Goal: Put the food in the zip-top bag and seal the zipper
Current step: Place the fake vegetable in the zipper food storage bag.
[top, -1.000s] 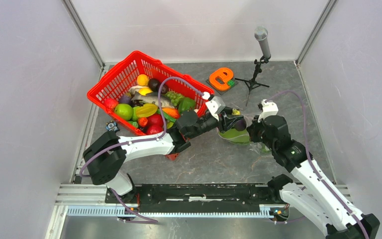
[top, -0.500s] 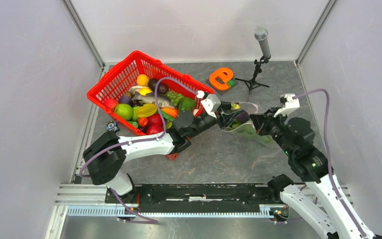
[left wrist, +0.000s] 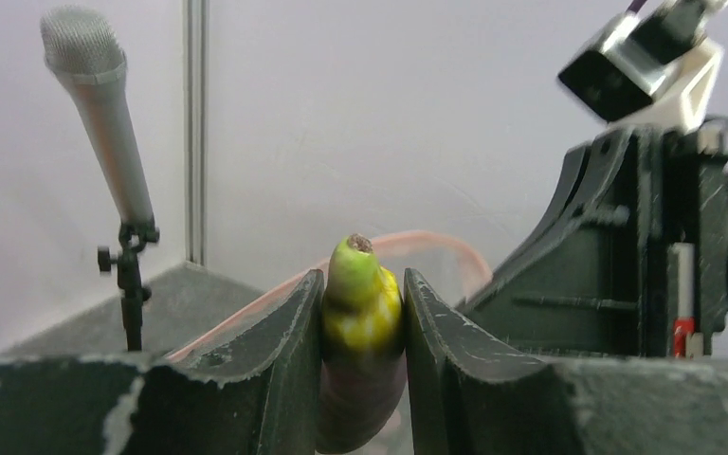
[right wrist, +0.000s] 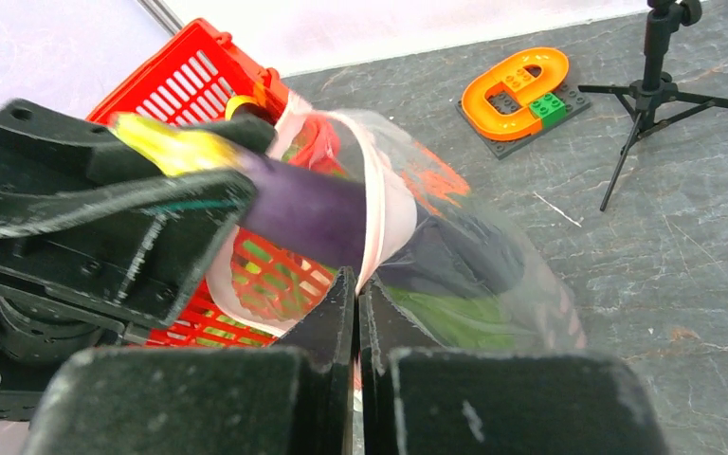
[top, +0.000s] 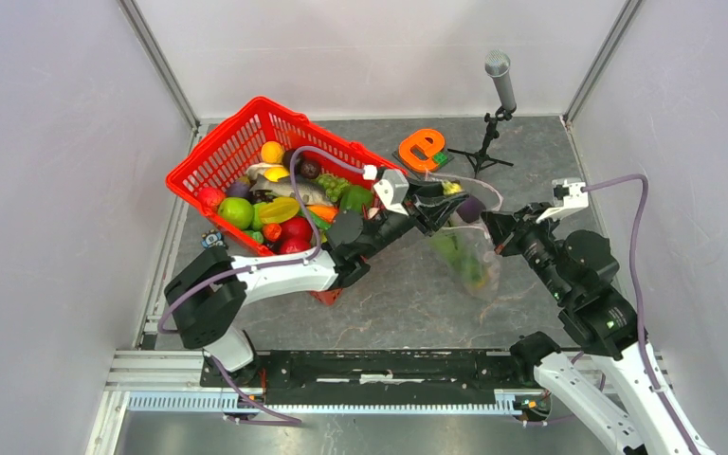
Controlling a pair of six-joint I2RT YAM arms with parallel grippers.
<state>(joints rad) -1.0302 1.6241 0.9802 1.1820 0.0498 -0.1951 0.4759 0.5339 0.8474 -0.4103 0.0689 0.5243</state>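
The clear zip-top bag [top: 469,256] hangs off the table, mouth up, with the green leafy vegetable [top: 457,252] inside. My right gripper [top: 495,226] is shut on the bag's pale pinkish zipper [right wrist: 376,213] and holds the mouth open; its jaws [right wrist: 357,284] pinch the strip. My left gripper [top: 441,201] is shut on a purple toy eggplant [top: 471,207] with a yellow-green stem [left wrist: 362,294], held at the bag's mouth. In the right wrist view the eggplant [right wrist: 313,210] reaches across the mouth and the green leaf [right wrist: 455,318] shows through the plastic.
A red mesh basket [top: 210,152] full of toy produce stands at the back left, just behind the left arm. An orange letter toy [top: 423,149] and a microphone on a tripod [top: 500,81] stand at the back. A small toy [top: 213,240] lies by the basket.
The right gripper rose, lifting the bag's mouth so the bag hangs upright. The left gripper followed upward and toward the back with the eggplant.
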